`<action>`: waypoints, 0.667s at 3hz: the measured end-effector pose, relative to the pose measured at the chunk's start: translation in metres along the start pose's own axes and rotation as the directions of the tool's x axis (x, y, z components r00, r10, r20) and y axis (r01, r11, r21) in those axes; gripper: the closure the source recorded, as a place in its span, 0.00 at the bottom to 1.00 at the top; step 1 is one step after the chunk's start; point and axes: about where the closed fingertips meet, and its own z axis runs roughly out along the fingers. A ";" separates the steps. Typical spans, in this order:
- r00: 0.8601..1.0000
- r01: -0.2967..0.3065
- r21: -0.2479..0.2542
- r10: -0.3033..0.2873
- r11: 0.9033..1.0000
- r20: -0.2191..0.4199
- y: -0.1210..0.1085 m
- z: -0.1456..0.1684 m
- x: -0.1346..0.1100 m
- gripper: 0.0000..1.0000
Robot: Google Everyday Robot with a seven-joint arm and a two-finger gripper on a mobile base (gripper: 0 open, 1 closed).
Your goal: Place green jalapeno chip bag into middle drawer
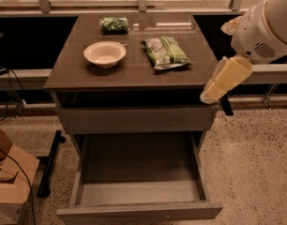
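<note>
The green jalapeno chip bag (165, 53) lies flat on the right half of the cabinet top, bright green with white patches. The middle drawer (139, 194) is pulled out wide below, and its pale grey floor holds nothing. My gripper (211, 93) hangs from the white arm at the right. It points down and to the left, at the cabinet top's front right corner. It is to the right of the bag, nearer the front, and holds nothing that I can see.
A white bowl (104, 54) sits on the left half of the top. A small dark green packet (114, 24) lies at the back. The plain upper drawer front (134, 119) is closed. A cardboard box (7, 182) stands on the floor at left.
</note>
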 end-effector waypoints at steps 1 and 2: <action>0.998 -0.036 -0.003 0.036 0.999 0.046 -0.024 0.033 -0.008 0.00; 0.998 -0.042 -0.007 0.043 0.999 0.043 -0.025 0.039 -0.007 0.00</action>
